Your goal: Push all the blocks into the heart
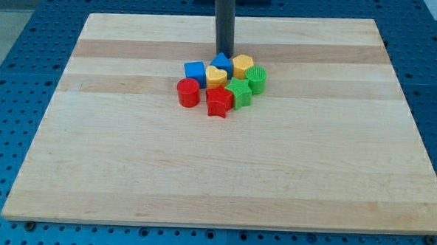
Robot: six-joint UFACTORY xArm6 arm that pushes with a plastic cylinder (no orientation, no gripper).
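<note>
Several small blocks sit bunched a little above the middle of the wooden board [223,174]. A blue cube [195,70] is at the cluster's left, with a red cylinder [188,92] below it. A blue block [222,63] and a yellow hexagonal block [242,66] form the top row. A yellow heart-shaped block [215,77] is in the middle. A green cylinder [256,80] is at the right, a green star [239,93] below it, and a red star [219,102] at the bottom. My tip [224,54] stands low down just behind the blue top block, touching or nearly touching it.
The board lies on a blue perforated table [30,40] that shows on all sides. The dark rod comes down from the view's top edge.
</note>
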